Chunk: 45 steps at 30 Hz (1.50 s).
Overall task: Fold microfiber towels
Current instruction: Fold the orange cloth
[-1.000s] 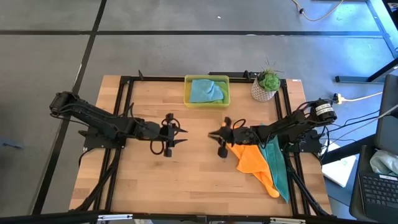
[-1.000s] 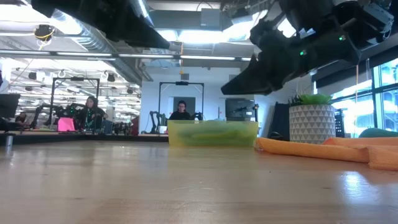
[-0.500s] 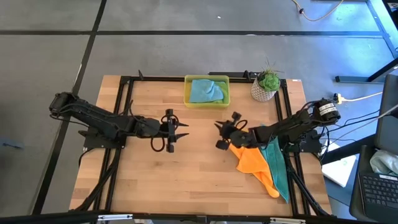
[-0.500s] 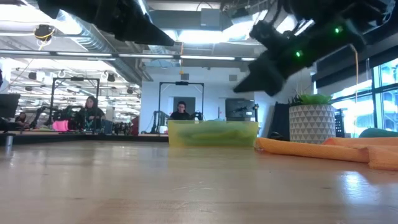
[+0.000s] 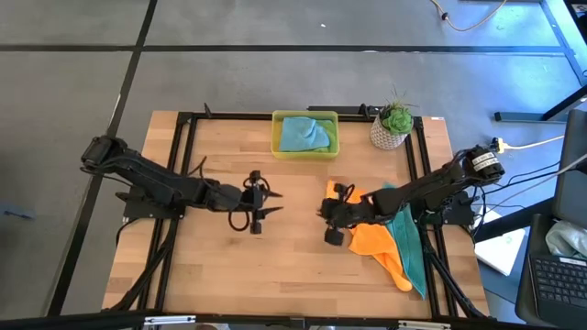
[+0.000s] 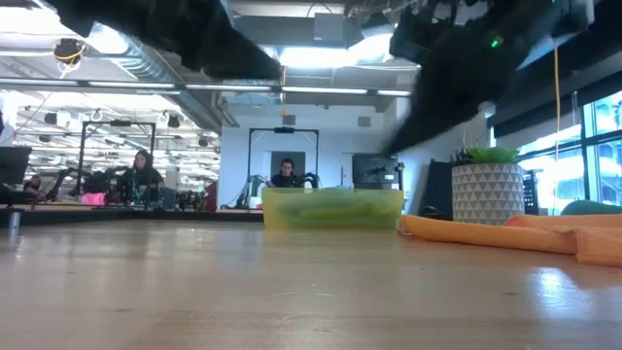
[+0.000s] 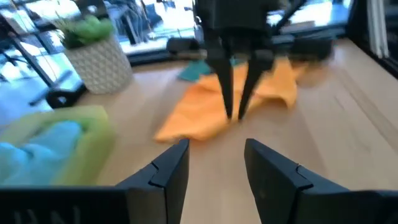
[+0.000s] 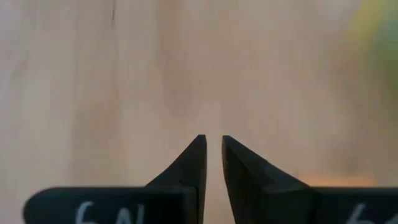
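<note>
Right end effector (image 5: 323, 212) poised over the middle of the wooden worktop (image 5: 284, 266), fingers nearly together with only a thin gap, clamped on nothing. Just beside it, toward the worktop's right edge, an orange microfiber towel (image 5: 374, 236) lying crumpled, its near corner under the right arm's wrist. Partly under the orange one, on its outer side, a teal microfiber towel (image 5: 410, 249) stretched toward the front right corner.

Left end effector (image 5: 265, 197) left of centre, facing the right one across a bare strip of wood, fingers apart and holding nothing. Well apart from both loose towels.

At the back edge, centred, a yellow translucent tray (image 5: 278, 144) with a light blue microfiber towel (image 5: 305, 134) bunched inside. To the tray's right, near the back right corner, a small green plant in a white patterned pot (image 5: 392, 126).

Worktop of pale wood planks, framed by black metal rails (image 5: 183, 165). Grey floor around it; cables and a laptop (image 5: 557, 277) off to the right.

Seen level across the worktop: the tray (image 6: 332, 208), the pot (image 6: 488, 192) and the orange towel (image 6: 491, 234) as a low ridge at right. Beyond, an open lab with ceiling lights and two seated people (image 6: 285, 173) at distant benches.
</note>
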{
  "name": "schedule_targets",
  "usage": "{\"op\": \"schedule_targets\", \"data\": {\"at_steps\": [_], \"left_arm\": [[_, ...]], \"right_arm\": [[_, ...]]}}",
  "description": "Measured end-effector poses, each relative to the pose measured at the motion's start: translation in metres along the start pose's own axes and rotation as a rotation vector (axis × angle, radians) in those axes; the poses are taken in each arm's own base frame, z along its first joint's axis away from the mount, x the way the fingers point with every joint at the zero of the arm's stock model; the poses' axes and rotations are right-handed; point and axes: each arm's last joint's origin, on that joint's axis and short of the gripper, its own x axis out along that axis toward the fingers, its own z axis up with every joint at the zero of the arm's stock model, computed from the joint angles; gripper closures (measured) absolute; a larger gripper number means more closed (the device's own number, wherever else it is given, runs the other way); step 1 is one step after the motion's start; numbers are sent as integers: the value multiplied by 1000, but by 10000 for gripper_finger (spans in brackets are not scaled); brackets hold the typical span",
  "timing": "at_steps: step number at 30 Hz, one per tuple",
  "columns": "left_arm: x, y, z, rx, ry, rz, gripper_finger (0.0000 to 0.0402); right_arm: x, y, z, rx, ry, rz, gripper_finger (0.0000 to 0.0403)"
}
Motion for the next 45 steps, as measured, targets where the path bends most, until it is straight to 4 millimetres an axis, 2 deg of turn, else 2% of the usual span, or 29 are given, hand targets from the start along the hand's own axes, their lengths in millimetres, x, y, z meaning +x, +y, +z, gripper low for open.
{"op": "schedule_targets", "data": {"at_steps": [3,6,10,13,17,25,29,36,45], "left_arm": [[0,-13,-7,29,37,-47,254],[-3,-22,-10,53,58,-14,254],[-10,-32,-15,73,99,41,254],[-16,-42,-19,72,121,19,254],[-22,-52,-20,70,116,-2,254],[-32,-67,-21,72,105,-55,254],[-34,-69,-21,86,101,-53,254],[-34,-69,-21,71,101,-53,254],[-32,-66,-21,94,104,-42,254]], "right_arm": [[-12,-1,-1,154,287,31,350],[-25,5,-5,271,387,-21,350],[-33,26,-27,243,364,-76,350],[-40,38,-51,315,372,-120,350],[-44,54,-76,376,279,-146,333],[-49,73,-76,445,143,-66,235],[-45,73,-82,474,169,-104,206],[-33,74,-101,575,352,-174,211],[-29,72,-106,548,349,-229,243]]}}
